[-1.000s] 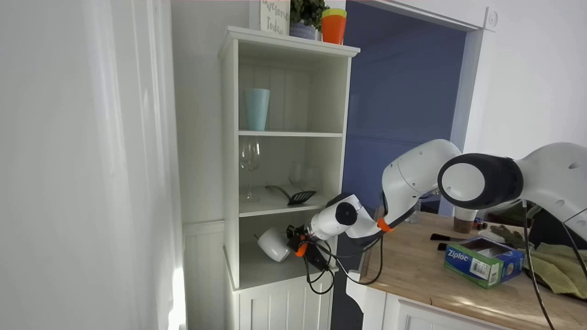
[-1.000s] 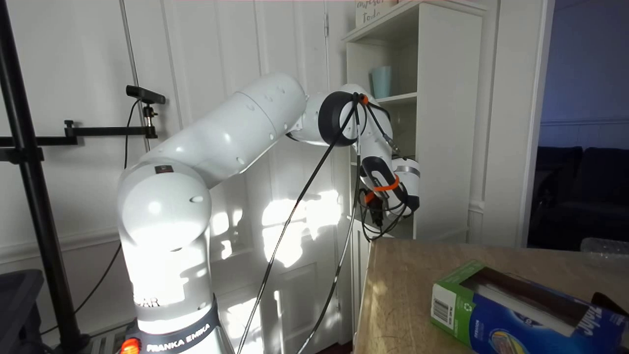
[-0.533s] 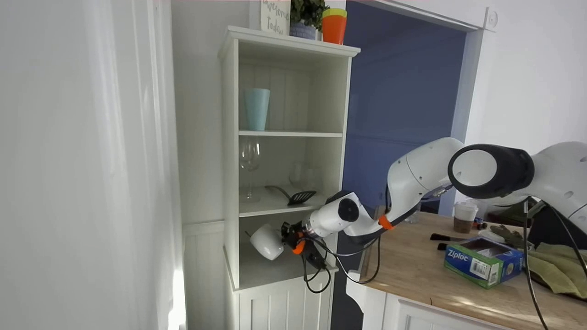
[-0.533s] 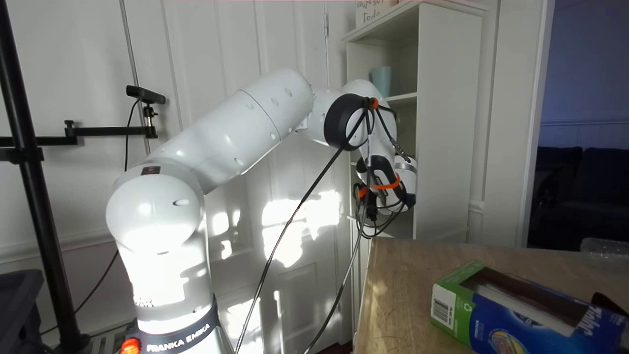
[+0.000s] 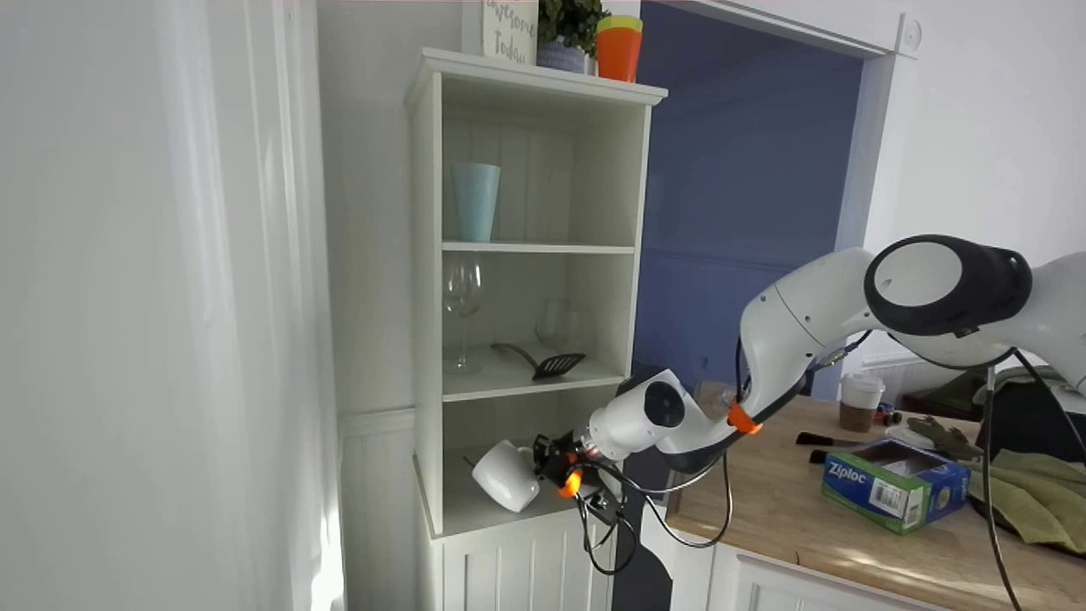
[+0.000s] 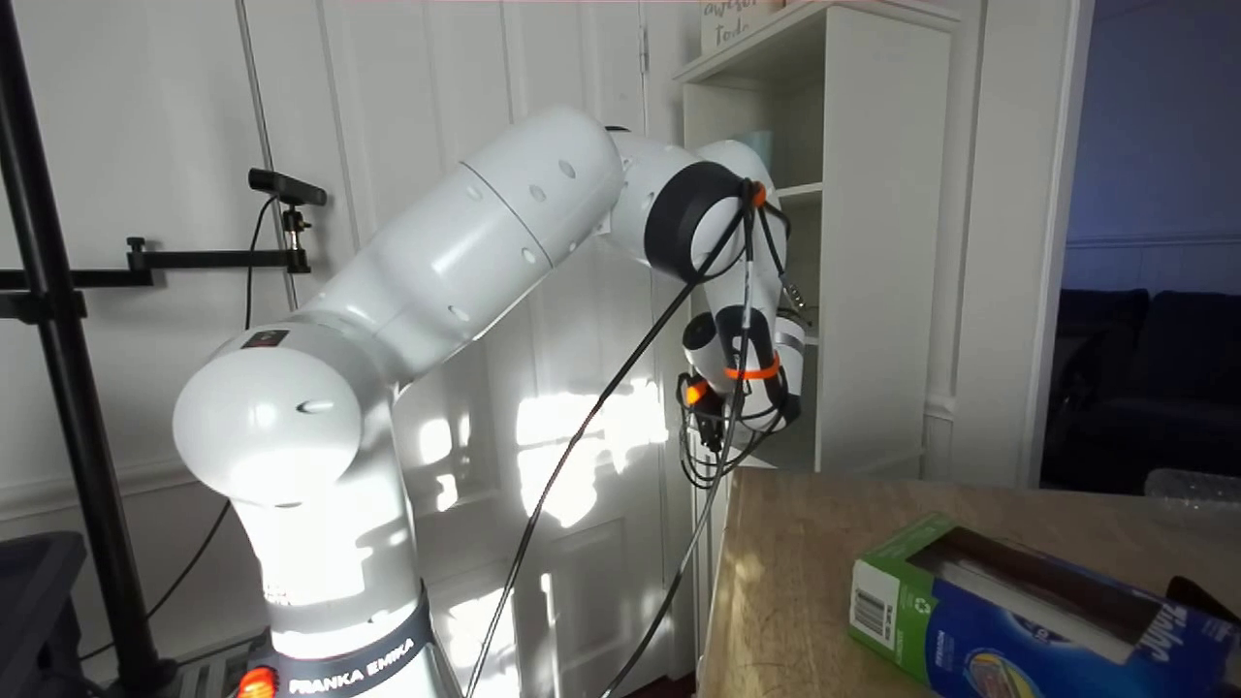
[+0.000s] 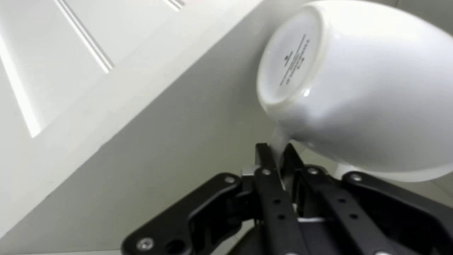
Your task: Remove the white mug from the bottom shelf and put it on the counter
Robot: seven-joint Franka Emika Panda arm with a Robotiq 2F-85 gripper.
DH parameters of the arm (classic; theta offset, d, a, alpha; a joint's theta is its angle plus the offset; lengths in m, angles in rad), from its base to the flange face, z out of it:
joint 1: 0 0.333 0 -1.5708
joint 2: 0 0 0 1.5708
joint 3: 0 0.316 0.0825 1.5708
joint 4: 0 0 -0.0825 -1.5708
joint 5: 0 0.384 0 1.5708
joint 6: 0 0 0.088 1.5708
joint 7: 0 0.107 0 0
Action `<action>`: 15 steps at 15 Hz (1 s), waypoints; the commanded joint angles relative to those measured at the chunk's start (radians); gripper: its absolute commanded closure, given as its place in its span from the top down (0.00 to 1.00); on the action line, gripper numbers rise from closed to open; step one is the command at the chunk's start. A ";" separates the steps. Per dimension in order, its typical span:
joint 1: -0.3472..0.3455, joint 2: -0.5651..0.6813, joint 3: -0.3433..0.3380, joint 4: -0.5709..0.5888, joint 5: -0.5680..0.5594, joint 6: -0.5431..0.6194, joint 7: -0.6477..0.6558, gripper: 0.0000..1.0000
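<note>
The white mug (image 5: pixel 506 477) is tilted on its side inside the bottom shelf (image 5: pixel 462 518), near its front, and seems to hang just above the shelf floor. A thin dark tip sticks out by its mouth. My gripper (image 5: pixel 538 458) is shut on the mug's handle, to the right of the body. In the wrist view the gripper (image 7: pixel 277 156) pinches the handle, and the white mug (image 7: pixel 364 85) turns its printed base to the upper left. The counter (image 5: pixel 747 501) stands right of the shelving unit. In an exterior view the arm and cables hide the mug behind my gripper (image 6: pixel 715 441).
A Ziploc box (image 5: pixel 895 484), a paper cup (image 5: pixel 860 401), dark handles (image 5: pixel 827 440) and a green cloth (image 5: pixel 1031 496) lie on the counter. The middle shelf (image 5: pixel 526 386) hangs close above the wrist, with a spatula (image 5: pixel 556 365) and glasses. Cables loop below the gripper.
The mug first shifted up and left, then down and right towards the shelf's front, with the gripper. The elbow has risen and drawn back. The mug stays held and tilted throughout.
</note>
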 commanded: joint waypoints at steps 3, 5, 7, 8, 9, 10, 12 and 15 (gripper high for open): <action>-0.254 -0.095 0.270 -0.252 -0.072 -0.145 -0.002 0.05; -0.363 -0.089 0.384 -0.320 -0.110 -0.192 -0.002 0.05; -0.393 -0.151 0.390 -0.394 -0.187 -0.176 0.123 0.04; -0.494 -0.100 0.499 -0.427 -0.151 -0.215 0.014 0.04; -0.507 -0.134 0.494 -0.464 -0.171 -0.198 0.055 0.03; -0.497 -0.191 0.467 -0.493 -0.182 -0.164 0.122 0.03; -0.609 -0.148 0.569 -0.562 -0.186 -0.197 0.055 0.03; -0.749 -0.114 0.698 -0.658 -0.235 -0.229 0.041 0.03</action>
